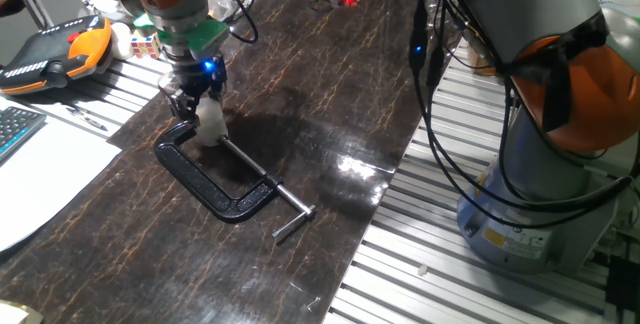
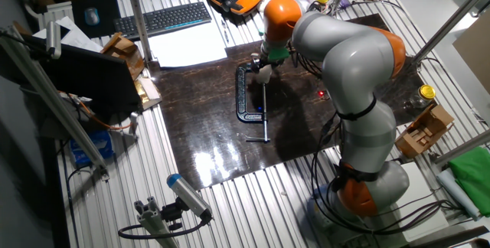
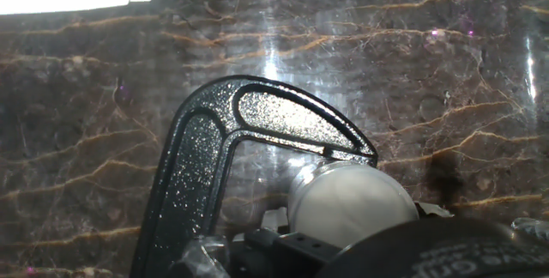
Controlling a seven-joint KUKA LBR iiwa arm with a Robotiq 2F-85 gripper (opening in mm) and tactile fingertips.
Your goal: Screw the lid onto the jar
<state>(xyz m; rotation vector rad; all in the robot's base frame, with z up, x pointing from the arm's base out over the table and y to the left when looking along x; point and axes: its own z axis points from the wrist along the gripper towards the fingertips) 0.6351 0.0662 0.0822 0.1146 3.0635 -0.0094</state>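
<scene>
The claw [image 1: 203,107] hangs low over the clamp's [image 1: 215,179] mouth, its part-shut fingers holding the jar. The lid seems on; whether it's screwed tight is unclear.
</scene>
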